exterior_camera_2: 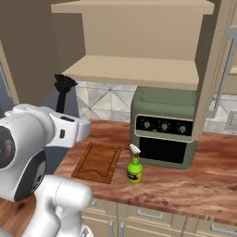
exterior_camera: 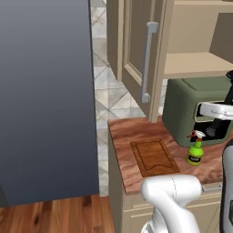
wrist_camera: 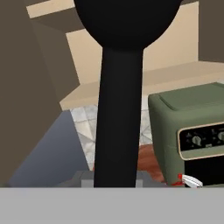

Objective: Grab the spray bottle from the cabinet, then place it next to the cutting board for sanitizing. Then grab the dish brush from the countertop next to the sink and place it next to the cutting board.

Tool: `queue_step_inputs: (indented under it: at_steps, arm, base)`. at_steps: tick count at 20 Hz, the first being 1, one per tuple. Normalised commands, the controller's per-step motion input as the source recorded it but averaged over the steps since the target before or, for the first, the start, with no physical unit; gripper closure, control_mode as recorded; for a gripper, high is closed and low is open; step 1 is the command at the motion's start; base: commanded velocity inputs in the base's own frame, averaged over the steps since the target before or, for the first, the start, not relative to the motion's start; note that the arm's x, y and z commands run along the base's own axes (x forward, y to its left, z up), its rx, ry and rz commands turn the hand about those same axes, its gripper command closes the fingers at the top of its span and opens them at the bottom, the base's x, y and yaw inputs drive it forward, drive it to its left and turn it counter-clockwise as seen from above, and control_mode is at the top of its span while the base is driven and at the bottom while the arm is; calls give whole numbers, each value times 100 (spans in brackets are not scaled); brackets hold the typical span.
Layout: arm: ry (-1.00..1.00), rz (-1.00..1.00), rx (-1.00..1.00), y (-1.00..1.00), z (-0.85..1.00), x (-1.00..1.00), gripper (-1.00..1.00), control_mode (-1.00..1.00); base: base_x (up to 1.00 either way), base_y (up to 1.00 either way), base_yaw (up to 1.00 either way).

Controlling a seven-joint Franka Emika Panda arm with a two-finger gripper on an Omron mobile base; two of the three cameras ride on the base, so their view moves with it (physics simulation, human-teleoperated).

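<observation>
The green spray bottle [exterior_camera: 195,152] [exterior_camera_2: 134,169] stands upright on the countertop [exterior_camera: 125,132], just right of the cutting board [exterior_camera: 154,157] [exterior_camera_2: 97,162] and in front of the oven. Its white trigger [wrist_camera: 188,180] peeks into the hand view. My gripper [exterior_camera_2: 61,112] [wrist_camera: 114,180] is shut on the dish brush [exterior_camera_2: 64,90] [wrist_camera: 117,109]. It holds the brush upright, with the bristled head on top. The black handle runs up the middle of the hand view. The cabinet shelf [exterior_camera_2: 134,69] is bare.
An olive-green countertop oven [exterior_camera: 191,109] [exterior_camera_2: 164,125] sits under the shelf, behind the bottle. The cabinet door [exterior_camera: 136,41] hangs open with its grey bar handle [exterior_camera: 147,61]. A tall grey appliance side [exterior_camera: 45,100] stands left of the counter. Drawers run below the counter front.
</observation>
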Motion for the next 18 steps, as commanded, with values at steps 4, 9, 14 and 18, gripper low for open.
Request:
queue_step_inputs:
  at_steps: [4,9,14,18]
  arm:
    - [0,0,0,0,0,0,100,100]
    - [0,0,0,0,0,0,100,100]
    - [0,0,0,0,-11,0,100,-100]
    - [17,0,-2,0,-76,0,100,-100]
  base:
    - [17,0,0]
    - [23,0,0]
    - [3,0,0]
    - [0,0,0]
